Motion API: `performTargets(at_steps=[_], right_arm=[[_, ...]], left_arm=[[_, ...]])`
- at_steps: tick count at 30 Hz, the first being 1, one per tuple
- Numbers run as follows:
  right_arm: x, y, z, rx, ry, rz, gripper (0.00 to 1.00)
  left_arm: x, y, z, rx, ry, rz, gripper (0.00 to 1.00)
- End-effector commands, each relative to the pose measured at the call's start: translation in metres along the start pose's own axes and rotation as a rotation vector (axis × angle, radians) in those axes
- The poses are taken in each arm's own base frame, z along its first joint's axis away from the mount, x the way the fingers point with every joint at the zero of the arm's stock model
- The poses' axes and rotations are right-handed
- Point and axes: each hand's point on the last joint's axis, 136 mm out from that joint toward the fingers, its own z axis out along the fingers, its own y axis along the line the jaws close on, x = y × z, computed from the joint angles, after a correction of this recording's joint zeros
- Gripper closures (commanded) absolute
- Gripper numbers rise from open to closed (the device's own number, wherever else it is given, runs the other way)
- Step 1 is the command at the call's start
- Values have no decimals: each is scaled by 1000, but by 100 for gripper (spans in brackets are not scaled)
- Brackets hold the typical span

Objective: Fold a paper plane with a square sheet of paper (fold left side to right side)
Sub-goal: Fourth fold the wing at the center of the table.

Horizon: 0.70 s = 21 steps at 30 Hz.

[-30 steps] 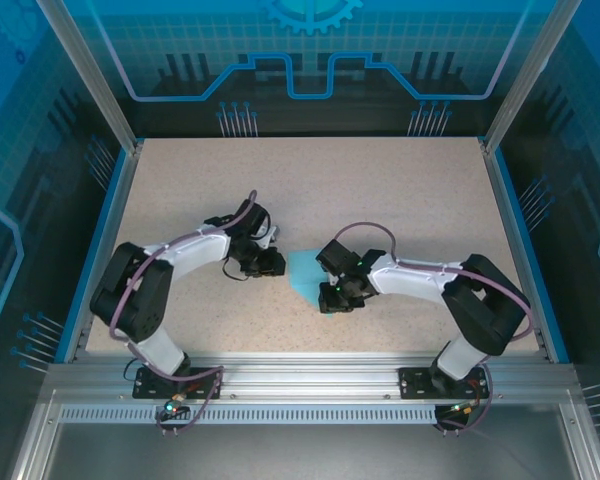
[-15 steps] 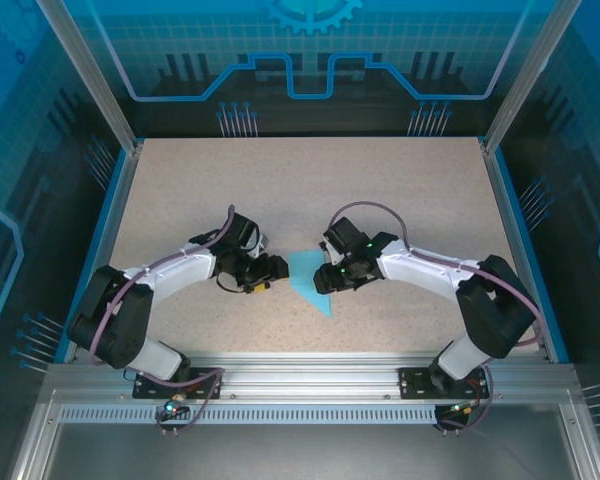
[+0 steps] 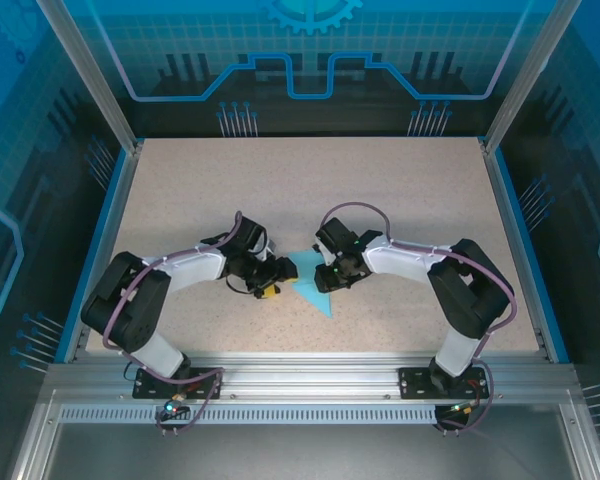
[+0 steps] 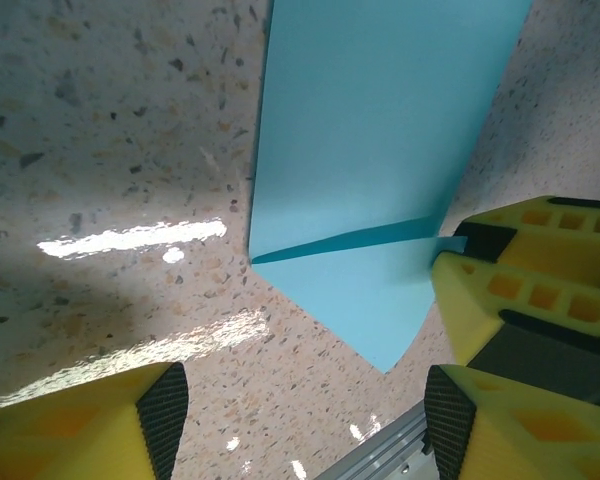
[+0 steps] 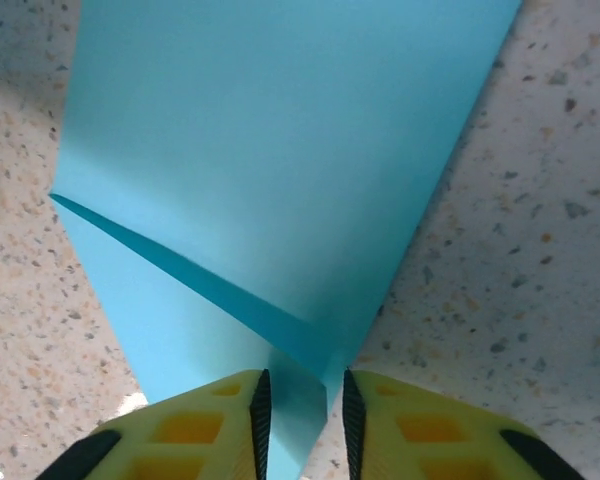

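The folded blue paper [image 3: 316, 295] lies flat on the speckled table [image 3: 400, 180], a little nearer than its middle, with its point toward the near edge. The right gripper [image 5: 302, 410] is closing around the paper's right edge with almost closed fingers. The left gripper [image 4: 305, 400] stands wide open at the paper's left side, holding nothing. Bare tabletop stretches beyond both arms and out to the blue side rail [image 3: 104, 240].

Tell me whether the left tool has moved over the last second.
Yes. The left tool has come nearer the metal rail at the table's near edge, and slightly rightward, beside the cyan paper.
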Motion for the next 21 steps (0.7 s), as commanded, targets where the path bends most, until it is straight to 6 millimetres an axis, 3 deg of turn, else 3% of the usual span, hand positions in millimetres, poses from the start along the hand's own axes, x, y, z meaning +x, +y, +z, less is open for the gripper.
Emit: performTargets(at_steps=[1,11,21], right_arm=[[-5,-8,-3,23,-2,7,82],[1,-16,-11,41,-10,21,99],[4,-17,-11,33,-10,29,95]], left_arm=[[4,-10,5,17,37,2,32],[3,-17,16,10,48,14,32],[-1,-35,23,37,52,39,37]])
